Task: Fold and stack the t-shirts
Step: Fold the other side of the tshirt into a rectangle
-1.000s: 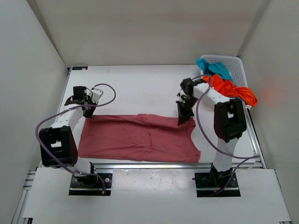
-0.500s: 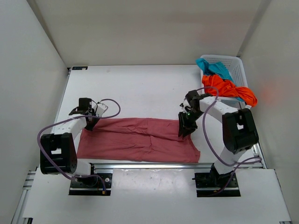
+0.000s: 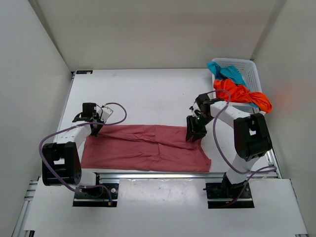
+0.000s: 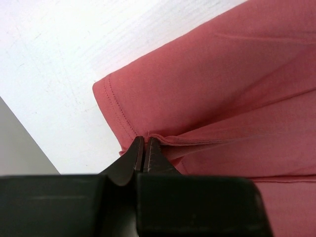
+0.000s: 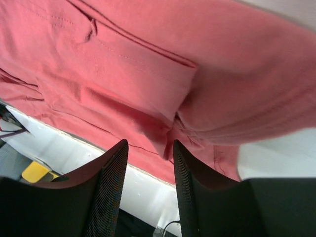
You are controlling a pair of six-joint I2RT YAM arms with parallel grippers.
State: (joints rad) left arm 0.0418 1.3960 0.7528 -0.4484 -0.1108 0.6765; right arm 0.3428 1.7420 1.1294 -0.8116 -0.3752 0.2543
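Dusty rose-pink cloth t-shirt (image 3: 148,148) lies spread out flat. The left gripper (image 4: 145,146) is pinched tight on its corner fold, and the right gripper (image 5: 149,147) sits over the other end, jaws parted.

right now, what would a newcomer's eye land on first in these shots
The dusty pink t-shirt, laid as a long folded band across the near half of the table. The left hand is pinched shut on its far left corner, while the right hand stands open over its right end. Next come the bright orange t-shirt and the teal t-shirt, heaped in the white basket at the far right corner.
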